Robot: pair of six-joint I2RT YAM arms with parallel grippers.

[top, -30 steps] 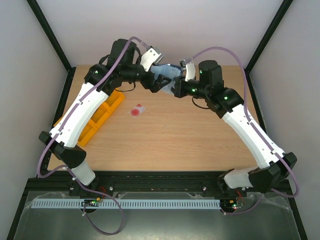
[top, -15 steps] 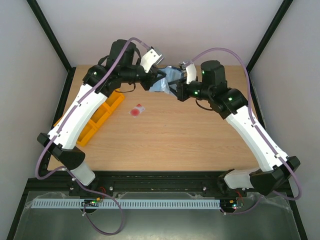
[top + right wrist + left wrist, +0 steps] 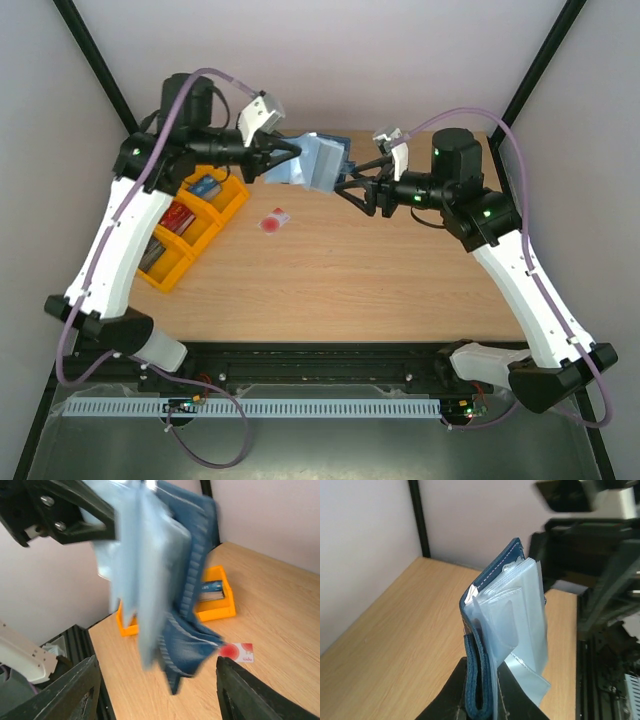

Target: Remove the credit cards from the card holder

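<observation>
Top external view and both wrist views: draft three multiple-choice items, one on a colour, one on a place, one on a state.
1. The tray is: A orange; B green; C black.
2. The white card with the red mark lies: A in the tray; B on the bare table; C under the tray.
3. The left end effector is: A wide open; B shut on the card holder; C out of view.

Key: A, its walls are orange; B, it lies flat on the wood beside the tray; B, it clamps the holder's lower edge, holding it up off the table.
</observation>
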